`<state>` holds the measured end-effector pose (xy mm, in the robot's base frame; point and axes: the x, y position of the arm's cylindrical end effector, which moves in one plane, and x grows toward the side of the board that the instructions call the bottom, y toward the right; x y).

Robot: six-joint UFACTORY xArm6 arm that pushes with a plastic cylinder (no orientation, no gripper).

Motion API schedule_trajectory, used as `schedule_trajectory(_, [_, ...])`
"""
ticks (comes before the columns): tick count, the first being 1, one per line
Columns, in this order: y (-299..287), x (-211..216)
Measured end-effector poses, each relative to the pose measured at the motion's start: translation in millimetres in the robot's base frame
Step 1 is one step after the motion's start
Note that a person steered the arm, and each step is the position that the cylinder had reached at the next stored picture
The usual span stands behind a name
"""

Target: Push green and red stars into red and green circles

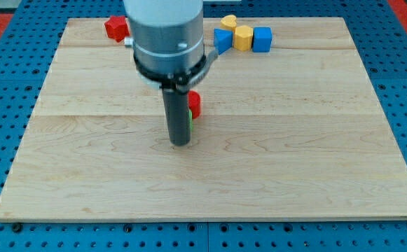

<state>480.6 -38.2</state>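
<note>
Now my tip (180,143) touches a green block (189,120), red block (194,104) just behind; no jaws, nothing held.

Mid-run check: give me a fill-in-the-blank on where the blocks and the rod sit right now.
1. The red block near the view's top-left lies to the ____ of the arm.
2. My tip partly hides a ____ block.
3. The yellow blocks sit between two ____ blocks.

Missing words: left; green; blue
</note>
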Motion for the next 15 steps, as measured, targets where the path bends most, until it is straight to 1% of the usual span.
schedule_trajectory(1, [29, -21])
schedule_trajectory(2, [53, -21])
schedule_trajectory(3, [96, -83])
schedule_trajectory(4, [62, -161])
schedule_trajectory(5, [41, -211])
schedule_trajectory(6, [-14, -205])
schedule_trajectory(7, [-15, -143])
schedule_trajectory(8, [-17, -180])
schedule_trajectory(9, [-40, -205])
schedule_trajectory(10, [-72, -164])
schedule_trajectory(11, [-86, -139])
schedule_trajectory(12, [-89, -134])
schedule_trajectory(13, [-37, -117])
schedule_trajectory(14, [-35, -121])
schedule_trajectory(15, [-53, -198])
